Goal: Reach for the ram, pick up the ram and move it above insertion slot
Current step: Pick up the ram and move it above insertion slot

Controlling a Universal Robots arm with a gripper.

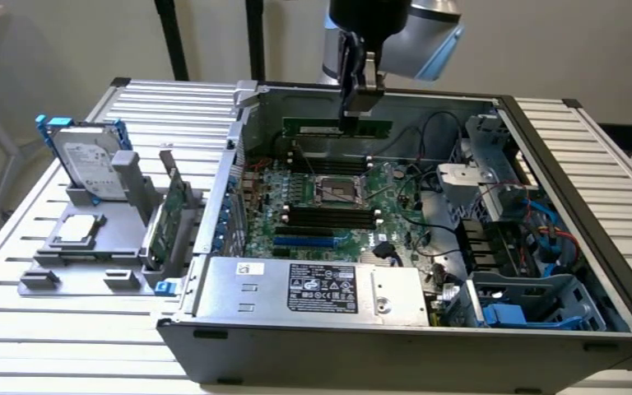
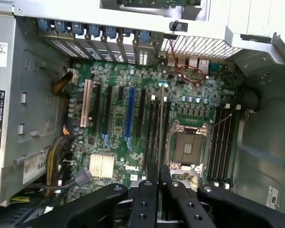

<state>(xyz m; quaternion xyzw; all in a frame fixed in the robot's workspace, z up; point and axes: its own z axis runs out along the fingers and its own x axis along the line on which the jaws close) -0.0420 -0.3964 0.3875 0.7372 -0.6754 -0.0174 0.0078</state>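
Tool clamped on ram, gripping its top edge near middle. Ram hangs level, long side horizontal, above open computer case, toward case's 12 o'clock wall in exterior view. Wrist view: tool fingers pinch ram edge-on, thin strip running over motherboard, roughly along dark memory slots beside CPU socket. Hard drive upright in grey holder on tabletop, 9 o'clock of case.

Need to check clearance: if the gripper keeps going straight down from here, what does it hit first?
Probably the motherboard: the ram held in the gripper would meet its dark memory slots beside the CPU socket. Depth is uncertain.
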